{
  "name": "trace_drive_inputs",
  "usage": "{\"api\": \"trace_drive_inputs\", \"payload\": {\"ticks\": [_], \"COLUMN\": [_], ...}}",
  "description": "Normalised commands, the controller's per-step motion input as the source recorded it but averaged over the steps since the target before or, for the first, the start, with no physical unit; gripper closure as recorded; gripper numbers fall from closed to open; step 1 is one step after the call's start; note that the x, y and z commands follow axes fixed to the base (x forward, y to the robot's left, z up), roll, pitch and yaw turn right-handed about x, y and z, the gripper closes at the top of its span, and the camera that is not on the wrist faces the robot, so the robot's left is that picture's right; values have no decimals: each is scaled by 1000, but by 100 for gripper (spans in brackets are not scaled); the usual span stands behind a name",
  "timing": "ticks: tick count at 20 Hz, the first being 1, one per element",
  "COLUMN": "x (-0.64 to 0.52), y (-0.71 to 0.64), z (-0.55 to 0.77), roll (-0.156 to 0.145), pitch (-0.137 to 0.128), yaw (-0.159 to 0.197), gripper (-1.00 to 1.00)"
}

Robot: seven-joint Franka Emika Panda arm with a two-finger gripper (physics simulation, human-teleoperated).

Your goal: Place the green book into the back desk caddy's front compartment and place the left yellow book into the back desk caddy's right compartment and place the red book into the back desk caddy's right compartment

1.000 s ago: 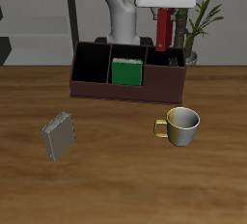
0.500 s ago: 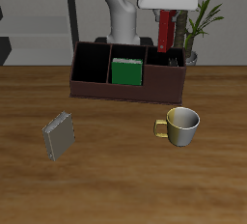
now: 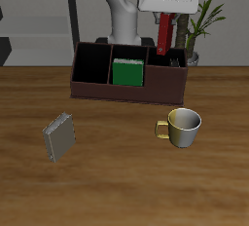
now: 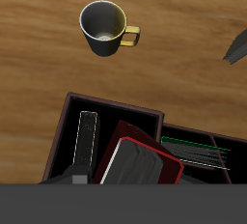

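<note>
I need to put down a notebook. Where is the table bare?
Bare wood lies between the grey book and the mug, in front of the caddy. The caddy end under the red book is crowded.

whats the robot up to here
The gripper holds the red book upright above the caddy's right compartment, where another book already lies. The green book already stands in the middle section. One grey-tan book lies on the table, with a mug nearby.
</note>
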Motion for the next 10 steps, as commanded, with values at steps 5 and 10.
{"api": "trace_drive_inputs", "payload": {"ticks": [5,10], "x": [82,49], "y": [13,15], "z": [-163,-200], "roll": [-12,2], "pitch": [23,15], "yaw": [14,28], "gripper": [100,100]}}
